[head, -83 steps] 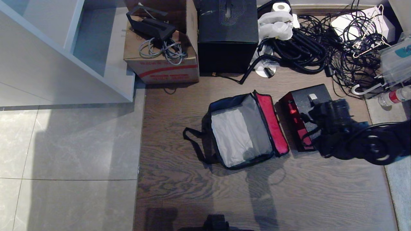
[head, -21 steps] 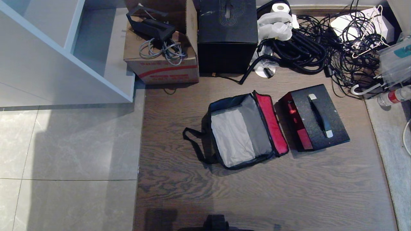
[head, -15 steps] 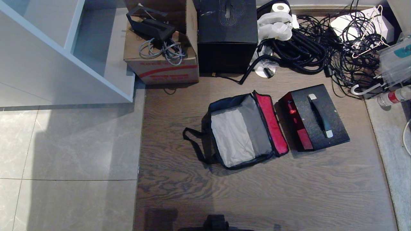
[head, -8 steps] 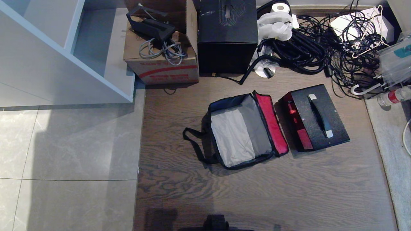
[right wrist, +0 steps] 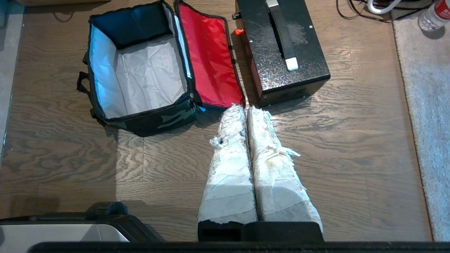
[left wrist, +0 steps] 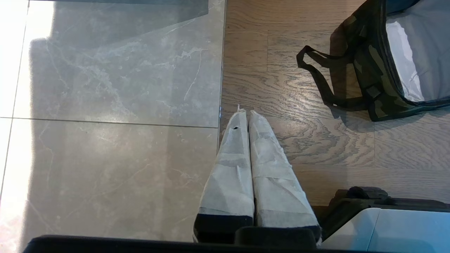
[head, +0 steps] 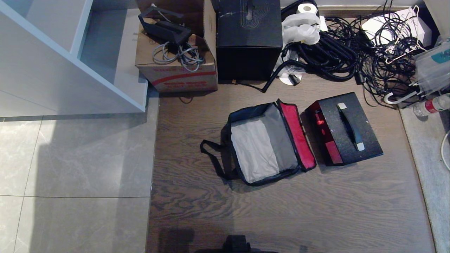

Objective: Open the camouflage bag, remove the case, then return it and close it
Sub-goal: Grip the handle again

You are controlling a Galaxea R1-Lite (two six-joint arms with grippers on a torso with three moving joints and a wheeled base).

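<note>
Bag (head: pixel 264 142) lay open and empty on floor, case (head: pixel 346 128) just right of it. Both end effectors, left (left wrist: pixel 245 114) and right (right wrist: pixel 245 109), shut, empty, parked near. Case judged rigid, weighty; best taken by handle (head: pixel 349 126). Bag soft, floppy.

The camouflage bag (head: pixel 265 144) sits mid-floor, lid thrown over toward three o'clock, and the case (head: pixel 346 130) lies just beside that lid, handle (head: pixel 349 125) on top. At the bag's eleven o'clock stands the cardboard box (head: pixel 177 68), a coil of cables (head: pixel 177 52) on it. At twelve, the tall box (head: pixel 249 38). From one to two o'clock sprawls the tangle of hoses and wires (head: pixel 355 52). The shelf unit (head: pixel 63 59) stands at ten.
</note>
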